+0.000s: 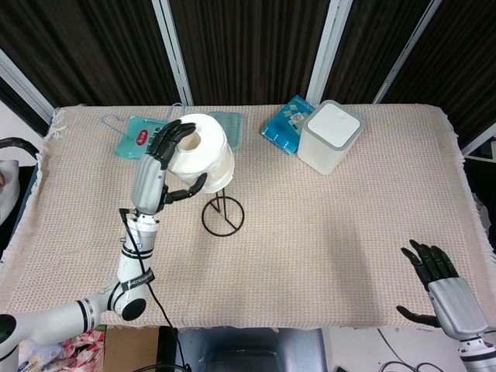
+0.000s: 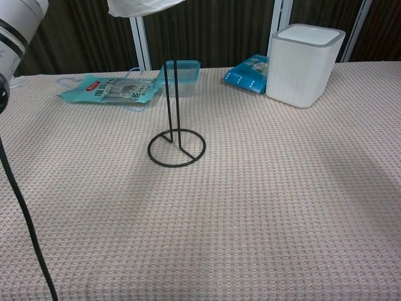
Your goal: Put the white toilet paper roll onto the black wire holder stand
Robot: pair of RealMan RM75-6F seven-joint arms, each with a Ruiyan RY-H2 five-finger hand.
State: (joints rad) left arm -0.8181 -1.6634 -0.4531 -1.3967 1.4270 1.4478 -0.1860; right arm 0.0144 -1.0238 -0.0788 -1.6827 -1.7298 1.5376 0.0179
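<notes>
The white toilet paper roll point(image 1: 203, 152) is a thick, smooth cylinder with its hollow core facing up toward the head camera. The left hand point(image 1: 164, 167) holds it in the air, dark fingers point(image 1: 172, 138) curled over its top rim and the thumb hooked under its near side. The roll hangs over the top of the black wire holder stand point(image 1: 222, 211), whose round base ring rests on the beige woven tablecloth point(image 1: 341, 225) just right of the thumb. The roll hides the tip of the upright rod from the head camera. In the chest view only the roll's lower edge shows, cut off by the top of the picture, so whether the rod has entered the core cannot be told. The right hand point(image 1: 440, 293) hovers above the table's near right corner, empty, fingers spread.
</notes>
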